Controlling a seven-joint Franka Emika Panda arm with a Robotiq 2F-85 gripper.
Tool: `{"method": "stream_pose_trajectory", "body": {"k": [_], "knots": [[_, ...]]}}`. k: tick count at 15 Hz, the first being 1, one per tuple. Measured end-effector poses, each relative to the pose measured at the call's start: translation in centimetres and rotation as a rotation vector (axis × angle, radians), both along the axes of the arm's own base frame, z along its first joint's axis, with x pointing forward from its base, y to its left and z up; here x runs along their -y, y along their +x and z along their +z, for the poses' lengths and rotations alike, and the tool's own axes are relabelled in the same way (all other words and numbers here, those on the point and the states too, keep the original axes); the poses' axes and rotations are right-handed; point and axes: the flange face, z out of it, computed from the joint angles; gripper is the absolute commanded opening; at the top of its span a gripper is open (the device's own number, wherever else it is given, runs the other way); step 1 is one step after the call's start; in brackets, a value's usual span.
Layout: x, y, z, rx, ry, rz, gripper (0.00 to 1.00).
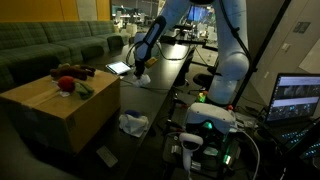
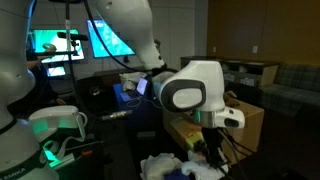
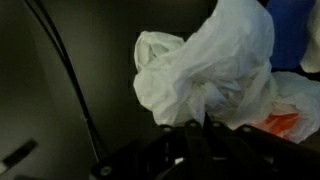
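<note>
My gripper (image 1: 140, 73) hangs over a black table (image 1: 165, 75), holding a crumpled white plastic bag (image 1: 133, 123) above the table. In the wrist view the bag (image 3: 215, 65) fills the upper right, with something orange (image 3: 285, 122) showing inside it. The dark fingers (image 3: 205, 118) sit at the bottom of that view, pressed together with the bag's plastic likely between them. In an exterior view the gripper (image 2: 213, 148) holds the bag above the table. The bag touches the fingertips.
A cardboard box (image 1: 60, 105) with a red object (image 1: 66, 85) on top stands beside the bag. A tablet (image 1: 118, 68) lies on the black table. A green sofa (image 1: 45, 45) is behind. A laptop (image 1: 297, 97) and cables sit near the robot base.
</note>
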Motion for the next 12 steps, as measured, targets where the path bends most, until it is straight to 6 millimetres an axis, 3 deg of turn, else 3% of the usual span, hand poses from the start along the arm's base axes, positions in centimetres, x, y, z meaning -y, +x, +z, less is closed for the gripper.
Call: {"method": "stream_pose_trajectory", "body": {"k": [3,6,12], "knots": [[-4.3,2.2,4.7,0.085,-0.032,0.048,0.01],[-8.6,3.9,8.0,0.160,-0.054,0.088,0.01],[-15.5,6.7,11.2,0.297,-0.037,0.156,0.01]]}}
